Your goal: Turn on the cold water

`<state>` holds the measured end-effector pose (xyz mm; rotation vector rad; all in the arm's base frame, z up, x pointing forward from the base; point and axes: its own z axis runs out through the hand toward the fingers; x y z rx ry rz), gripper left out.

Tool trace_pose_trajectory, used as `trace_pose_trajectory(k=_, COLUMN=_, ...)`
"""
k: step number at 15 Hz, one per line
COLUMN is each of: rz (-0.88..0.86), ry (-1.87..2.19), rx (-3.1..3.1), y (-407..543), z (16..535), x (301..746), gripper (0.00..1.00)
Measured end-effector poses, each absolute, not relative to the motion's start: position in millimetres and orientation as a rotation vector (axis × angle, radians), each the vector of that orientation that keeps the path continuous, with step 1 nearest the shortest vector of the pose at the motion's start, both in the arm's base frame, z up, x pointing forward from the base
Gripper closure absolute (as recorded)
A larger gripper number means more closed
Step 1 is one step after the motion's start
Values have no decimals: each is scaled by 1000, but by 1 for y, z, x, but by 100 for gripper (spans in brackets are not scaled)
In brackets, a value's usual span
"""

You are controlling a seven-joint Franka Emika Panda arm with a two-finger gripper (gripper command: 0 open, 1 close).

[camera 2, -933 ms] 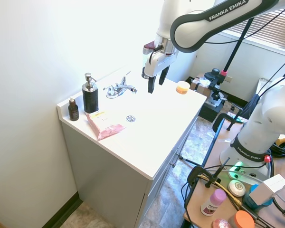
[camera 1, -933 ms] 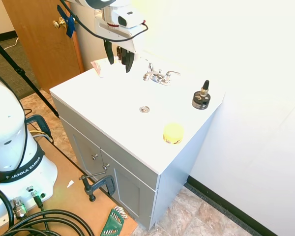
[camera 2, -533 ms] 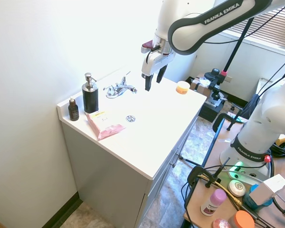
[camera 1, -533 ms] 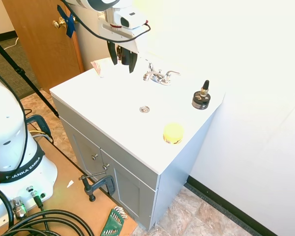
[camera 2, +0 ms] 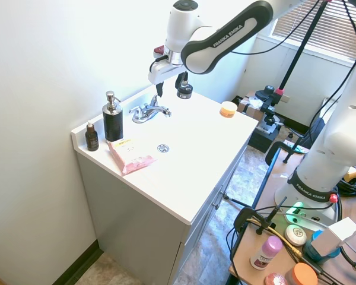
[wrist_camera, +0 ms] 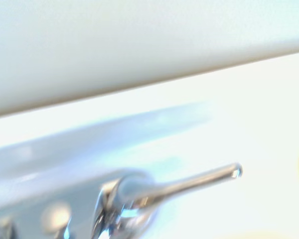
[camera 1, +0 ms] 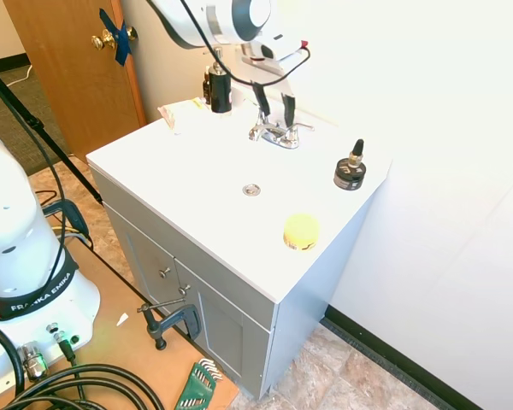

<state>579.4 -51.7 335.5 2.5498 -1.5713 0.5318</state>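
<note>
The chrome faucet (camera 1: 274, 132) stands at the back of the white vanity top (camera 1: 197, 171), with its short spout and two alike lever handles; no water shows. My gripper (camera 1: 274, 106) hangs open just above the faucet (camera 2: 149, 111), one finger over each side of it. From the second exterior view the gripper (camera 2: 168, 85) sits a little above and behind the handles. One lever handle (wrist_camera: 182, 183) fills the lower part of the wrist view, blurred. Which handle is the cold one cannot be told.
A black pump bottle (camera 2: 113, 122), a small brown bottle (camera 2: 92, 138) and a pink packet (camera 2: 130, 155) sit at one end of the top. A squat black dropper jar (camera 1: 350, 171) and a yellow round tin (camera 1: 301, 231) sit at the other. The drain (camera 1: 251, 189) lies mid-basin.
The arm swung from beside the faucet toward the wall, and the gripper turned and now hangs straight over the faucet, still open. Nothing on the vanity moved.
</note>
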Motion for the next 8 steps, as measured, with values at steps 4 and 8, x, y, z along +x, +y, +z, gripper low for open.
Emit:
trace_pose_trajectory(k=4, rz=588, ry=-1605, rx=2485, y=-68, z=323, x=622, gripper=0)
trace_pose_trajectory(k=8, rz=541, ry=-1616, rx=2402, y=-87, z=304, x=629, gripper=0)
